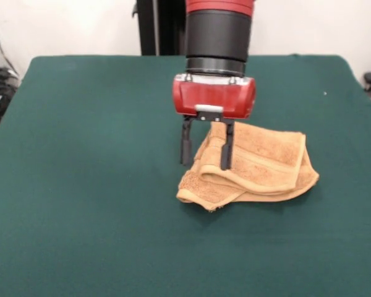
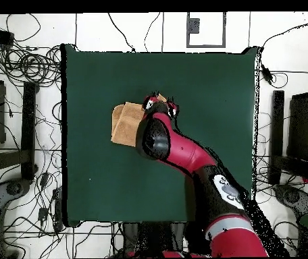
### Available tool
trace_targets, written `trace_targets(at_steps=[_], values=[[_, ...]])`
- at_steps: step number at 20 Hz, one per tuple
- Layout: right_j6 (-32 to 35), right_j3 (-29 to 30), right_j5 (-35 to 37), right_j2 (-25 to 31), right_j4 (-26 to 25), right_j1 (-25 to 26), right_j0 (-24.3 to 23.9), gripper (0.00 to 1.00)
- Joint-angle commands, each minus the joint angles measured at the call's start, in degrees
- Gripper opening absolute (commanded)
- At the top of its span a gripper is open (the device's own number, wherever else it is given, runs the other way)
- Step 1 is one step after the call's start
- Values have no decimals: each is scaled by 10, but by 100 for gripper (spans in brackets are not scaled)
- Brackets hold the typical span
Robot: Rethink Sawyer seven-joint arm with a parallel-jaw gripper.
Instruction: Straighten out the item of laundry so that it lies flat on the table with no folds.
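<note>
Gripper (image 1: 206, 162) on the red and black arm is seen with its two dark fingers (image 1: 187, 148) spread apart, nothing clamped between them. One finger hangs in front of the near-left part of the orange-tan terry-cloth towel (image 1: 266, 162), the other just off its left edge over bare cover; whether the tips touch the cloth cannot be told. The towel is found folded over itself in a loose stack of layers, a little right of the middle of the dark green felt-covered table (image 1: 80, 185), with a woven border band and a thick rolled fold shown along the near edge. No tag is made out.

Handling is judged as light, soft and limp: the cloth is expected to drape and sag when lifted, and the terry pile is likely to drag on the felt instead of sliding. A hold is best taken on a corner or hem of the top layer only, at the near-left fold, so lower layers are not pinched too.

Arm pose: wrist is pointed down at a slant, red gripper body held above the towel's left edge; from overhead the arm is seen reaching in diagonally from the base, covering the towel's right part.
</note>
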Motion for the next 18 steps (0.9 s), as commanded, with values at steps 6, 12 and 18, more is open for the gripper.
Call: trace_targets(at_steps=[6,12,18], values=[[165,45,-33,52,3,44,29,100],[121,26,-44,20,-19,48,52,100],[121,10,-70,23,-42,60,52,100]])
